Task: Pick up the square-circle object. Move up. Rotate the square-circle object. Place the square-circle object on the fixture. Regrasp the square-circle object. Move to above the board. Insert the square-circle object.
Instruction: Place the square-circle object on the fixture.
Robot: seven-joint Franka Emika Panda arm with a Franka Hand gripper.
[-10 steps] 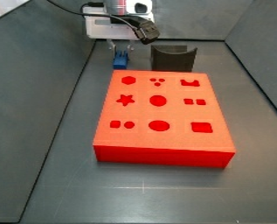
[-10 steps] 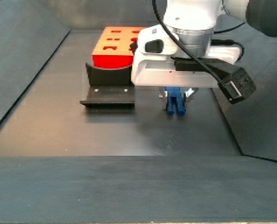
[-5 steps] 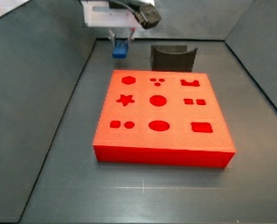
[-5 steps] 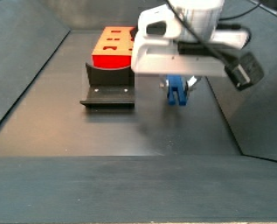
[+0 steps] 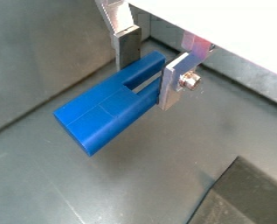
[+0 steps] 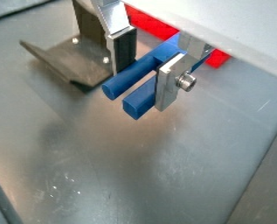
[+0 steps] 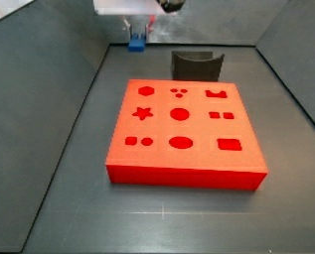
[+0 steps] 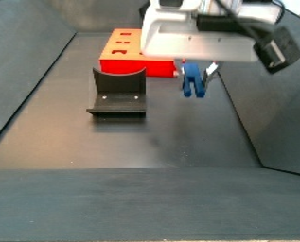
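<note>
From my remote station I record the following, nearest items first. In a side view the large flat bright red rectangular board (image 7: 184,132) with its star, circle, square and rectangle cut-outs fills the centre of the frame, resting flat on the dark grey floor (image 7: 67,198). Just behind it, upper centre of that frame, stands the small dark grey-black fixture (image 7: 196,65) with a notch in its top, close to the board's far edge. Beyond the fixture, at the upper left of centre, the two-finger parallel-jaw gripper (image 7: 137,40) hangs above the floor with the small bright blue plastic square-circle object (image 7: 137,43) in its grasp. In both wrist views the flat silver fingers (image 5: 176,81) with dark pads press on opposite faces of the blue peg, the jaws closed only as far as the peg's width. I see the peg's two leg-like ends projecting past the fingers (image 6: 169,82) in a wrist view, with the fixture and a strip of the red board behind them. In a side view the held peg (image 8: 191,81) sits upper right of centre, clear of the floor, to the right of the fixture (image 8: 116,92) and board (image 8: 124,52), touching neither.
</note>
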